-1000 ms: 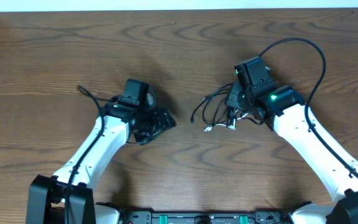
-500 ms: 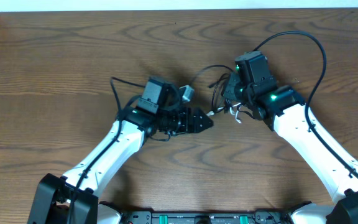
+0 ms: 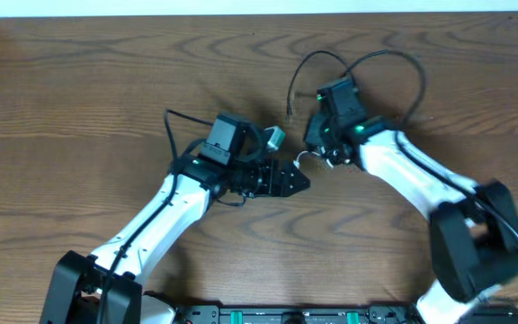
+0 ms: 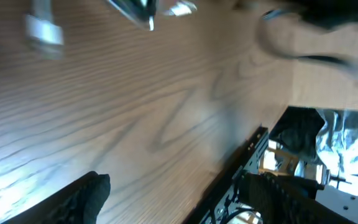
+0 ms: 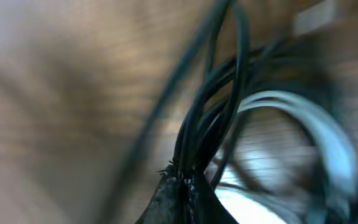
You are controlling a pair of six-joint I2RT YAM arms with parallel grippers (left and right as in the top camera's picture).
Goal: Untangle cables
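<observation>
surface (image 3: 79, 72): dark wood grain, with a pale strip along its far edge. cables (image 5: 210, 106): thin black cords and one whitish strand, bunched and pinched at the right end effector (image 3: 320, 147), which is closed on them. one thin cord is seen arcing just beyond the right end effector. left end effector (image 3: 297, 178): jaws spread wide, nothing held, placed just beside the right end effector.

left arm (image 3: 151, 216), right arm (image 3: 403, 169): white shells, black joints | left gripper (image 3: 302, 177): black | green LED (image 3: 360, 129) seen lit | wrist cable (image 3: 387, 52): black
</observation>
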